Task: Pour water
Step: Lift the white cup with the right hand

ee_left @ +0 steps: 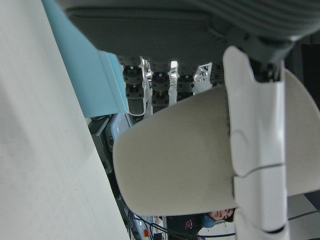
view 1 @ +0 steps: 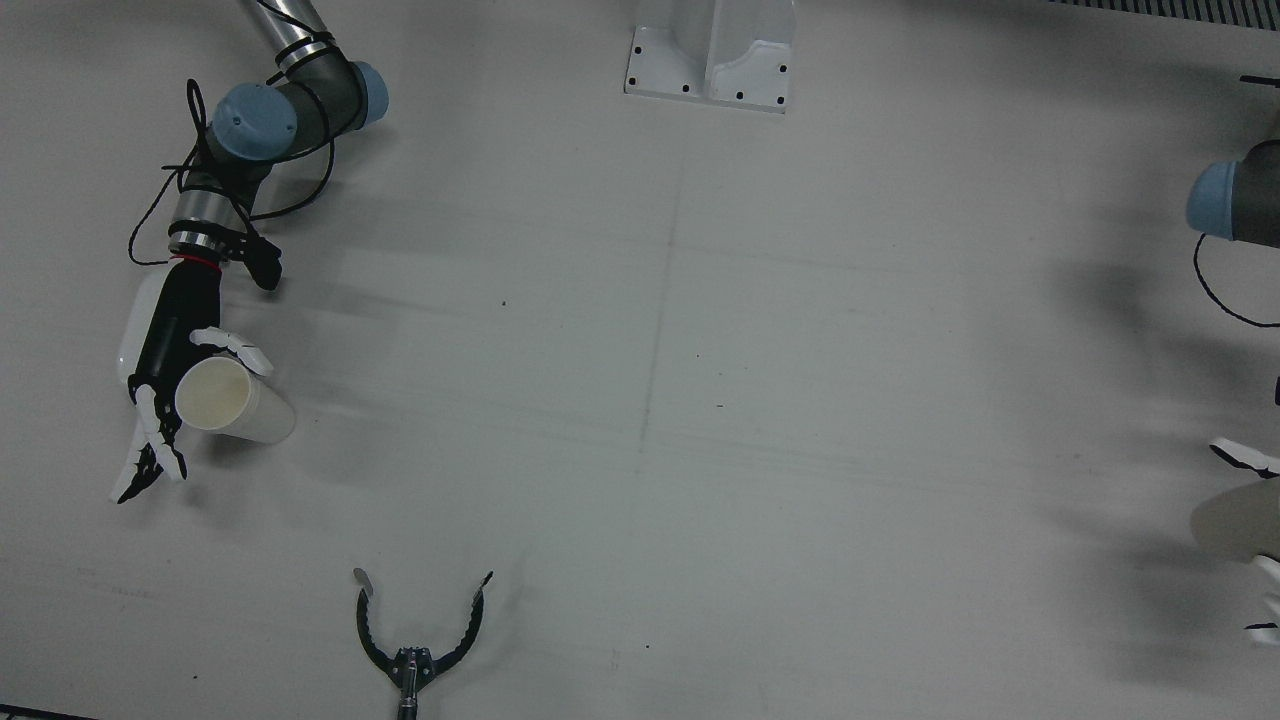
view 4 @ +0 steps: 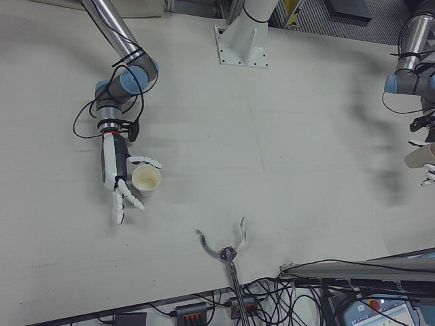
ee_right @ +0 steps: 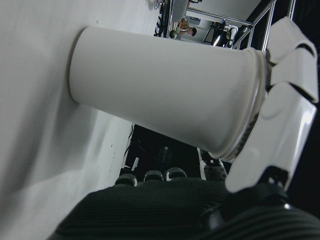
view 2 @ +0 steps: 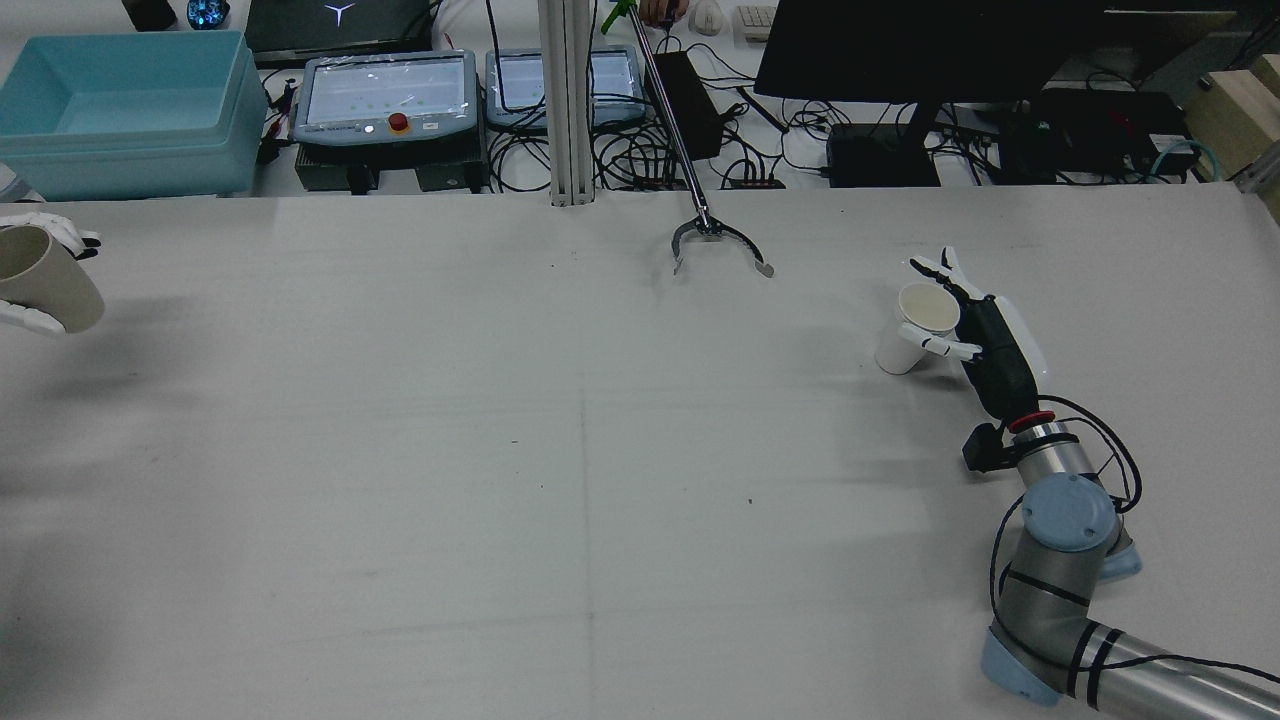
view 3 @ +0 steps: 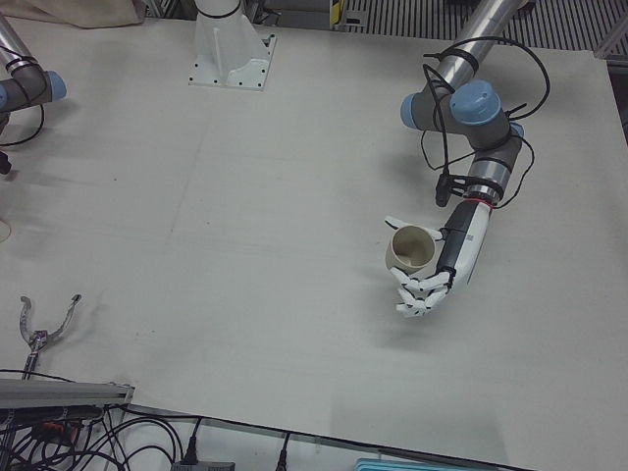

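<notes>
A light, thin-walled, easily crushed white paper cup [view 2: 915, 338] standing on the table [view 2: 600, 450] is loosely cradled near its rim by the half-open right hand [view 2: 975, 335], while a beige cup [view 2: 45, 280], raised off the table over its left part, is clasped mid-wall by the left hand [view 3: 432, 285], where gentle pressure is judged safest.

Even, dim overhead light leaves the table [view 1: 700, 400] flat grey with no glare. Soft, smeared shadows fall beside both arms. The front view is blurred at its right edge; the cup [ee_left: 190, 170] looms large and soft in the left hand view.
</notes>
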